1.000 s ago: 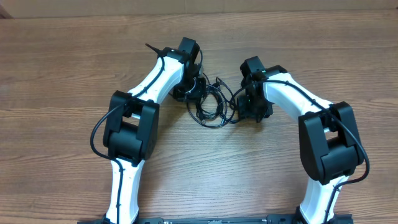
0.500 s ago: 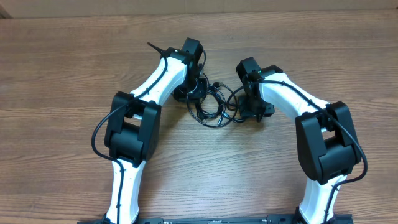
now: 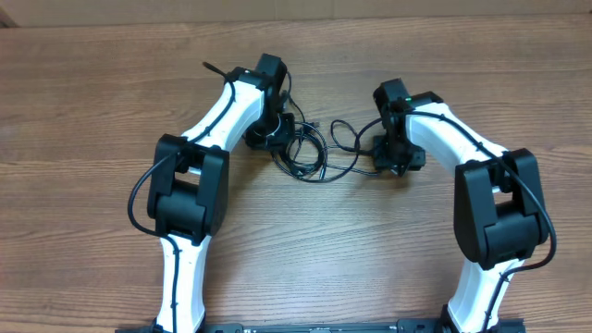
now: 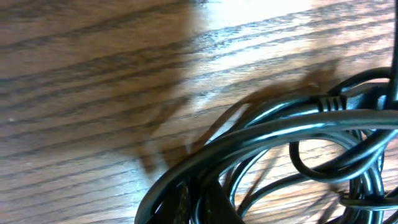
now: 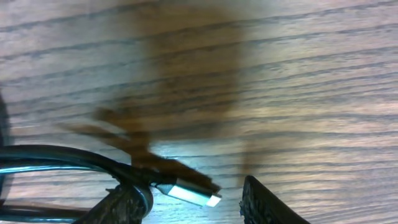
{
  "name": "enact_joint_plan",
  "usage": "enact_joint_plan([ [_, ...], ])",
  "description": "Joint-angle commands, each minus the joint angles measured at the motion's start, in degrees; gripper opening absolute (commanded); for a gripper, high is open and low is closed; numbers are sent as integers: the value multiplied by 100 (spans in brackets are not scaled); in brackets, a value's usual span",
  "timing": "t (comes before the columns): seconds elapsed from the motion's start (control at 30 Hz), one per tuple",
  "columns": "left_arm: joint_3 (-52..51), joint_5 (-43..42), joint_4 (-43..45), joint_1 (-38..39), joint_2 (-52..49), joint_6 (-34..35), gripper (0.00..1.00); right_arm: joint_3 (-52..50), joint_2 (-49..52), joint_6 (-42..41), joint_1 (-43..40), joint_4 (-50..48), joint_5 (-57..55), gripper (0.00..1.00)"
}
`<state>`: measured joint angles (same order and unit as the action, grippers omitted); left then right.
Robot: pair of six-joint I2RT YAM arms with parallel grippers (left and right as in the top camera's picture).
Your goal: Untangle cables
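The cables [image 3: 306,155] lie as a loose black bundle on the wooden table [image 3: 92,111], between my two grippers. My left gripper [image 3: 275,137] sits at the bundle's left edge. In the left wrist view it [image 4: 199,210] is shut on several strands of the cables [image 4: 280,127], which loop out to the right. My right gripper [image 3: 394,157] stands right of the bundle, and several strands run to it. In the right wrist view its jaws [image 5: 196,200] stand apart. A silver-tipped plug [image 5: 191,192] lies between them, against the left finger [image 5: 127,204].
Bare wood grain surrounds the bundle on all sides. The arms' white links [image 3: 217,116] [image 3: 453,139] flank it left and right. The table's far edge [image 3: 296,17] runs along the top of the overhead view.
My right gripper has moved to the right, away from the bundle, drawing several strands out with it. My left gripper has shifted slightly left and back. The bundle looks more spread out.
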<state>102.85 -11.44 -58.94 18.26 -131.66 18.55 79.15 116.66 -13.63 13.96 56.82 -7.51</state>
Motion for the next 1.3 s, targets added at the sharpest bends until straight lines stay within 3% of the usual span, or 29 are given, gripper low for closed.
enact_joint_plan([
  [0.0,-111,1333,-42,-407,-236,35,4,-208,369,96,-321,17,-809,49],
  [0.33,-111,1331,-66,-411,-236,31,4,57,369,166,-398,48,-776,58],
  [0.67,-111,1285,-63,-398,-236,31,4,1853,367,793,-378,1296,1390,63],
  [0.77,-111,1285,-63,-398,-236,31,4,2116,367,791,-380,1360,1725,72],
  [1.03,-111,1285,-61,-398,-236,28,4,2142,369,791,-378,1010,2345,73],
  [1.27,-111,1285,-59,-398,-236,31,4,2124,369,793,-262,940,2629,68],
])
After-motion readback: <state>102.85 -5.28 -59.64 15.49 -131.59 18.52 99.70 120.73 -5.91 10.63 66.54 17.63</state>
